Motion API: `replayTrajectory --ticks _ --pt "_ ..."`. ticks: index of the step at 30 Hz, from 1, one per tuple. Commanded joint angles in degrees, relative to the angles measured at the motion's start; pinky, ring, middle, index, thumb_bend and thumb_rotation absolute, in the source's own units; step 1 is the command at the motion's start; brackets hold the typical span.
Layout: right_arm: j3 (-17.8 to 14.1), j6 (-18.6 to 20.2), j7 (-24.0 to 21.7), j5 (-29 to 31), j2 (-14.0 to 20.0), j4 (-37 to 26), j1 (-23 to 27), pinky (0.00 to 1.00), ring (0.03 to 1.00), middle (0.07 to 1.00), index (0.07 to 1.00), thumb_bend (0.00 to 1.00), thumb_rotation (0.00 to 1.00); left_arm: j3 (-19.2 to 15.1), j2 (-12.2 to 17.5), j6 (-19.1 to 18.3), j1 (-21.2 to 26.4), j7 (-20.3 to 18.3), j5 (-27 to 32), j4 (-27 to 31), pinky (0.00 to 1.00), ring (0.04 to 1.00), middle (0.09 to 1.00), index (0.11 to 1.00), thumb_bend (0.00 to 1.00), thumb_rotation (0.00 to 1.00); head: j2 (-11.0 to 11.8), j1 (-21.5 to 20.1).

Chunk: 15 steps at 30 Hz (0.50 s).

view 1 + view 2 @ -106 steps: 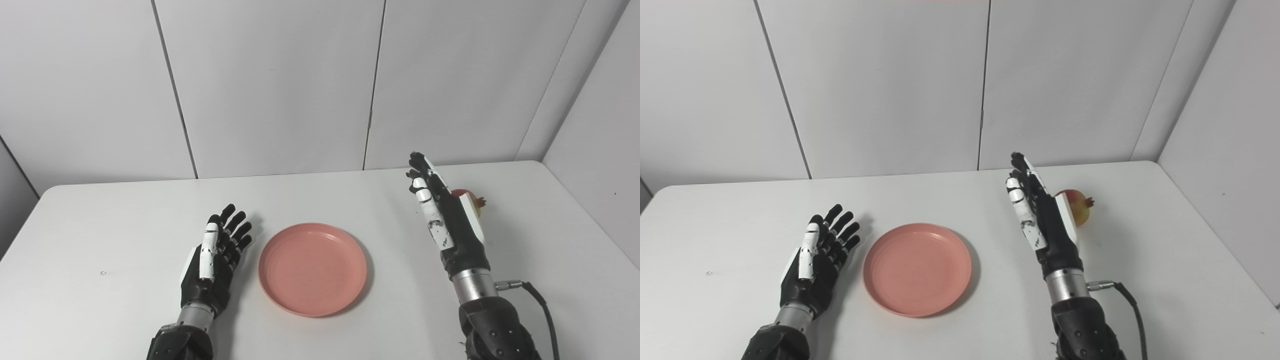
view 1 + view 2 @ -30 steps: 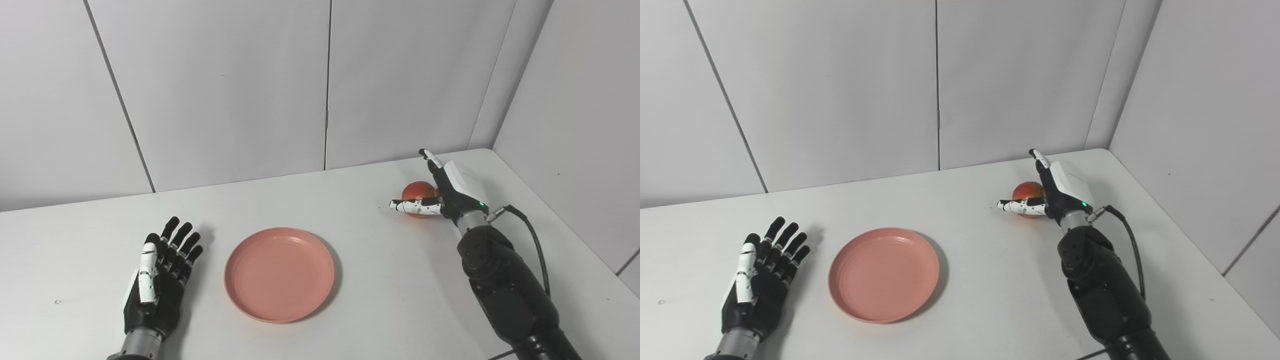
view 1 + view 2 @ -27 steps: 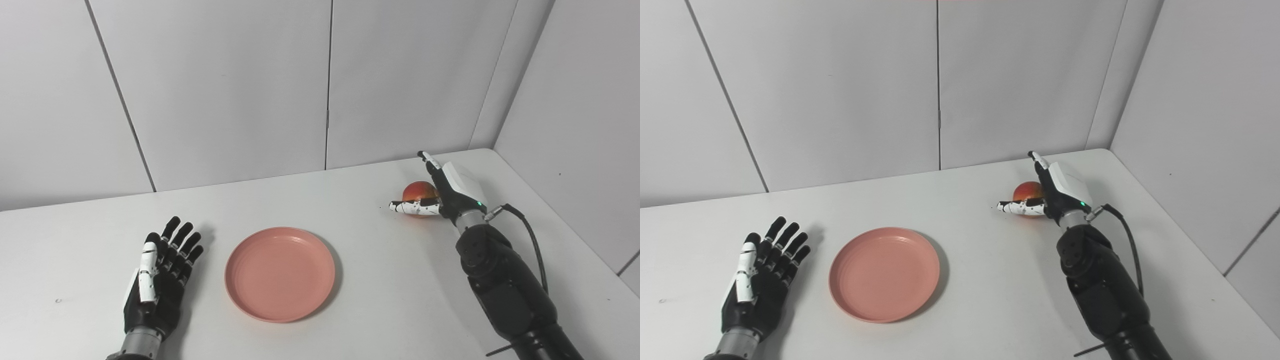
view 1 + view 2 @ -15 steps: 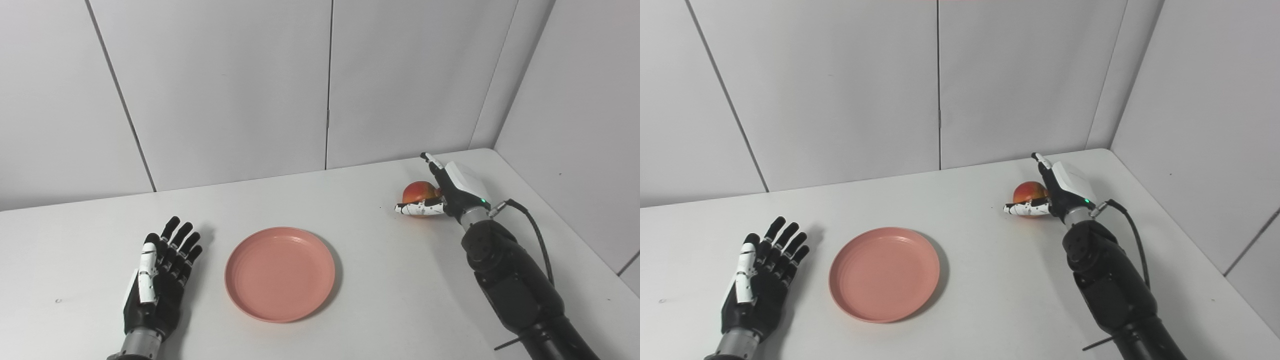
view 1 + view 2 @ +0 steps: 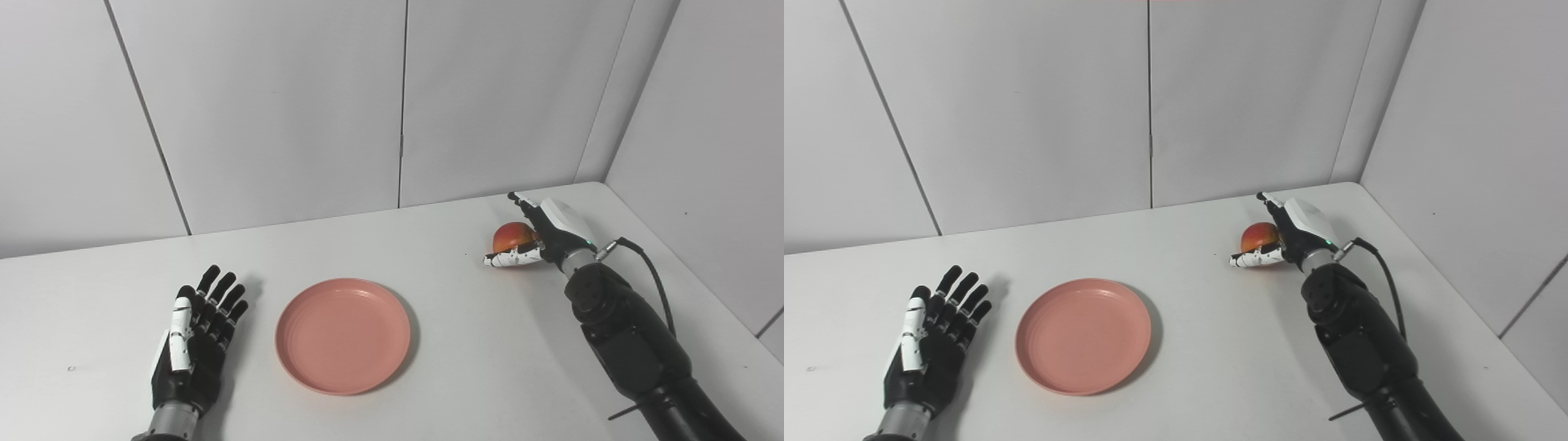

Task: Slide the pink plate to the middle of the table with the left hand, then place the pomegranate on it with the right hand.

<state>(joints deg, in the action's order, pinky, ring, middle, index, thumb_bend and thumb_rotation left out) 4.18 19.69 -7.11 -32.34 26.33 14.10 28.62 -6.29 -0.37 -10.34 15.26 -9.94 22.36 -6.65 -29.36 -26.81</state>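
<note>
So the black-and-white right hand (image 5: 547, 236) is out at the far right part of the white tabletop (image 5: 490, 343), wrapped partway around the round red-and-yellow pomegranate (image 5: 509, 236). The thumb runs along the near side of the fruit, low down, and the fingers (image 5: 1268, 202) stretch past the right and far side. It looks like it's touching the fruit, but whether it's actually clamped tight is hard to tell from these angles. The pomegranate looks to be sitting on the tabletop, though the thumb covers its underside. A black cable (image 5: 649, 269) loops off the wrist of that arm.

Moving out from there, the round pink plastic plate (image 5: 343, 335) is lying flat around the middle of the tabletop, well apart from the pomegranate and with nothing on it.

Over on the other side, the black-and-white left hand (image 5: 193, 346) is resting near the front left, just beside the plate's left rim but not touching it. Its fingers are spread apart and stretched out, holding nothing.

Behind it all there's just plain grey wall panels (image 5: 275, 104)
</note>
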Motion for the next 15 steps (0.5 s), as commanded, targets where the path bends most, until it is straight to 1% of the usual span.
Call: replayTrajectory --ticks 1,7,10,12,15 --pt "-0.17 0.69 0.21 0.08 1.91 -0.57 2.93 0.79 0.871 0.905 0.904 1.0 0.28 0.13 0.13 -0.26 0.08 0.02 -0.07 0.76 0.94 0.921 0.925 0.911 0.42 1.0 -0.01 0.08" --pt "0.81 -0.02 0.39 -0.39 2.3 1.11 3.59 0.77 0.85 0.886 0.88 1.0 0.28 0.26 0.22 0.23 0.01 -0.32 -0.15 0.45 0.95 0.924 0.928 0.916 0.42 1.0 -0.07 0.24" --pt "1.18 -0.07 0.52 -0.36 2.49 1.99 3.94 0.77 0.843 0.876 0.871 1.0 0.25 0.31 0.14 0.13 -0.02 -0.09 -0.35 0.54 0.95 0.923 0.926 0.914 0.42 1.0 -0.08 0.4" --pt "1.42 0.22 0.55 -0.53 2.58 2.46 4.17 0.77 0.839 0.868 0.861 1.0 0.22 0.38 0.13 0.37 0.01 -0.17 -0.44 0.39 0.94 0.918 0.923 0.911 0.42 1.0 -0.09 0.51" --pt "1.41 0.65 0.6 -0.33 2.58 3.17 4.57 0.75 0.812 0.837 0.832 1.0 0.18 0.35 0.12 0.69 0.03 -0.46 -0.23 0.15 0.94 0.916 0.925 0.913 0.42 1.0 -0.16 0.53"
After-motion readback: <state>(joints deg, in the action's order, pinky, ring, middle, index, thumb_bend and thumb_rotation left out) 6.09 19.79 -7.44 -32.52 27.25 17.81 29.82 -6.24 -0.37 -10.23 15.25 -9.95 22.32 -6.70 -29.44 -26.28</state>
